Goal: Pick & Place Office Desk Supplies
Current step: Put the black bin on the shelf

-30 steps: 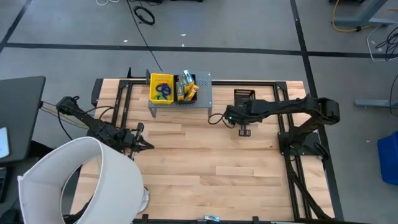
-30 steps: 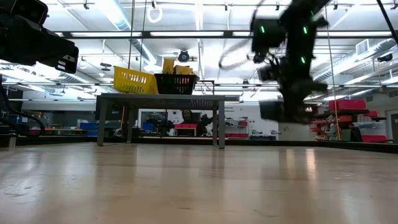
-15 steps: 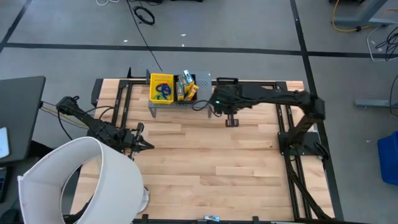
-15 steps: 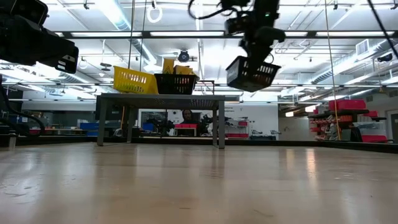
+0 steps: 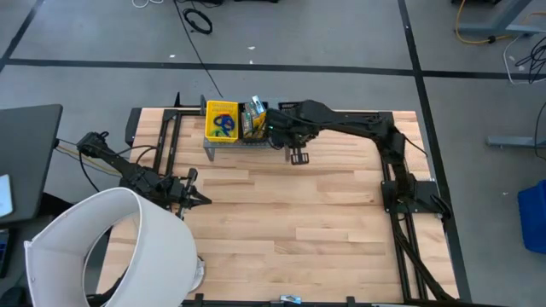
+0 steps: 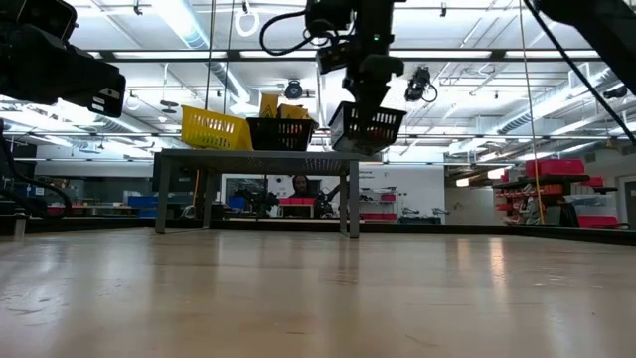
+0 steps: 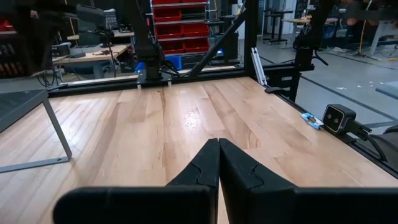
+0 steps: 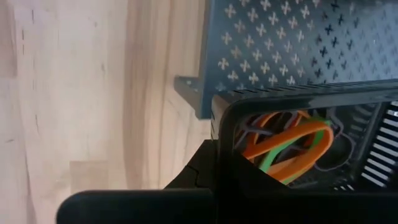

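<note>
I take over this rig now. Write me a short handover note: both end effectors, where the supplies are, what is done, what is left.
Left end effector: shut, empty, waiting well above the table top at the table's left side.
Right end effector: shut on the small black basket, held in the air at the right end of the perforated shelf.
Supplies: orange and green elastic loops lie in the held basket; the yellow basket and a second black basket with crayon boxes stand on the shelf.
Done: basket lifted and brought to the shelf.
Left: probably set it down there and release.
</note>
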You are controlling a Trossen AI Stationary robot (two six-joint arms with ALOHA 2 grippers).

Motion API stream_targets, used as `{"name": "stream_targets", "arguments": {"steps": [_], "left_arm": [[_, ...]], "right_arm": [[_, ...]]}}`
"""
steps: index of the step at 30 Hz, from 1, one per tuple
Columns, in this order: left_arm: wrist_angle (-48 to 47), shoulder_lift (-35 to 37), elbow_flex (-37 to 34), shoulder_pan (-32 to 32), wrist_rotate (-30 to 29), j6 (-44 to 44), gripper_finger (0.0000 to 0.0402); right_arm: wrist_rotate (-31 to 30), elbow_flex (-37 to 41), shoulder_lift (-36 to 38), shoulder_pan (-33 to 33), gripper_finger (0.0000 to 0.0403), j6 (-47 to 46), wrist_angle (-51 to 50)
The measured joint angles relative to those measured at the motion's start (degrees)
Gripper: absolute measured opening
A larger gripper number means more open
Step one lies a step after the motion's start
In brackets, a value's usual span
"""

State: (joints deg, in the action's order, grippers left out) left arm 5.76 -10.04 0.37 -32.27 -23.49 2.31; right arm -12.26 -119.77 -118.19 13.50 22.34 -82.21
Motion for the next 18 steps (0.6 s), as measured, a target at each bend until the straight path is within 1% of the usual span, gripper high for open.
{"name": "stream_targets", "arguments": {"steps": [6, 18], "left_arm": [[0.0, 0.0, 0.0, 0.0, 0.0, 0.02, 0.0008], [0.0, -0.01, -0.01, 0.0, 0.0, 0.15, 0.0008]], "right_arm": [[1.79, -3.67, -3.35, 0.62, 0.0, 1.95, -0.87], [1.83, -3.97, -3.85, 0.57, 0.0, 4.76, 0.66]]}}
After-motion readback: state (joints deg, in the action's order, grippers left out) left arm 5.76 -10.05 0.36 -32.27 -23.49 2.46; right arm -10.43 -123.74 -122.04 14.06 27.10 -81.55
